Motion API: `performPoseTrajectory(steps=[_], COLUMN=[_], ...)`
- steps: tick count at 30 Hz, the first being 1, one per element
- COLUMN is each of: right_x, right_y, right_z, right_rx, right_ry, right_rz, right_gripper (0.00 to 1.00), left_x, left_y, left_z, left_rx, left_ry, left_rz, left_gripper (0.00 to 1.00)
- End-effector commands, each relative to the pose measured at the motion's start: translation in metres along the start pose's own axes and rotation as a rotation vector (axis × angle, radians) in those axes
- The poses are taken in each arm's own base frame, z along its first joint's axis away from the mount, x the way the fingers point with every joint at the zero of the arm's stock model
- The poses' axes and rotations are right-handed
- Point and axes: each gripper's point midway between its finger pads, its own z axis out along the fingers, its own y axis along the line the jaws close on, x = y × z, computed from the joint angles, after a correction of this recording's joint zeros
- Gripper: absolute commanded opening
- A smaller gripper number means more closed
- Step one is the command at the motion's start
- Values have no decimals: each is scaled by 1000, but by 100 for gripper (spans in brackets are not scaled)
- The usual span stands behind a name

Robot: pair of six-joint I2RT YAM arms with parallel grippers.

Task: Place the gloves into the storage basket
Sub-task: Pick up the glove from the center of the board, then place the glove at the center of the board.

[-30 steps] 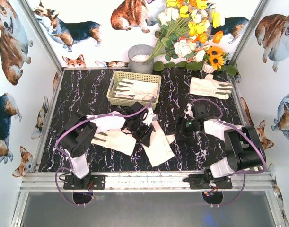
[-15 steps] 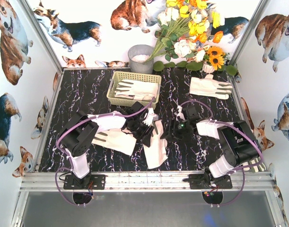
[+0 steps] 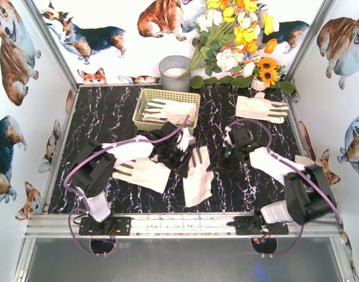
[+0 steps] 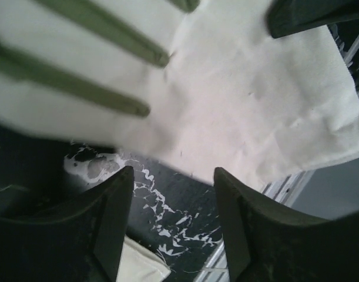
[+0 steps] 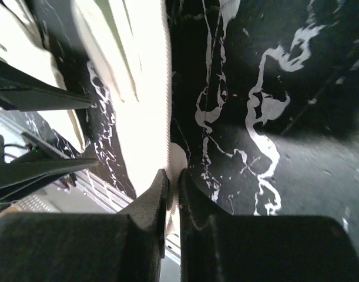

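The storage basket [image 3: 145, 98] stands at the back with gloves [image 3: 169, 110] lying in it. A cream glove [image 3: 198, 174] with grey fingers lies at the table's middle. My right gripper [image 3: 213, 163] is shut on that glove's right edge; the right wrist view shows the jaws [image 5: 173, 187] pinching the cream fabric [image 5: 141, 111]. Just left of the glove's fingers, my left gripper [image 3: 181, 158] is open. In the left wrist view its jaws [image 4: 173, 176] hold nothing, and the glove [image 4: 226, 88] lies beyond them. Another glove [image 3: 141, 174] lies under the left arm, and one more [image 3: 260, 108] at the back right.
A round grey pot [image 3: 174, 71] stands behind the basket. A bunch of artificial flowers [image 3: 238, 41] leans at the back wall. The metal frame rail [image 3: 179, 224] runs along the near table edge. Printed walls close in both sides.
My right gripper has closed on the middle glove's edge. My left gripper has opened and let go of that glove, which has shifted slightly up and right.
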Motion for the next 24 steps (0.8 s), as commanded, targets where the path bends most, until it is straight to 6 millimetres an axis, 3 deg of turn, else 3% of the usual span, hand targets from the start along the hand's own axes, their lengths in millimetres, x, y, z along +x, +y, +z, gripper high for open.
performPoseTrajectory(steps=[1,4,7,12,15,17,20,24], right_x=[-30,-41,-50,-68,-70,-70,-65,-47], right_y=[3,0,-2,-12,-15,-14,-8,11], right_z=[-52,-89,-123,-187,-205,-196,-167,-91], right_rx=[197,341,481,898,1093,1137,1156,1004], right_ry=[-133,-184,-239,-388,-405,-385,-352,-265], right_rz=[-113,-171,-216,-345,-412,-449,-500,-520], right_gripper=[0,0,0,0,0,0,0,0], left_x=[-59,-82,-89,-78,-64,-55,-47,-46], left_y=[-8,-4,15,48,64,69,73,72], left_z=[-54,-98,-143,-213,-241,-253,-263,-265], left_rx=[-64,-137,-264,-425,-482,-510,-531,-518], left_ry=[-197,-320,-428,-592,-649,-670,-698,-706], left_rz=[31,16,-30,-157,-230,-262,-298,-315], left_gripper=[57,74,83,88,90,90,90,90])
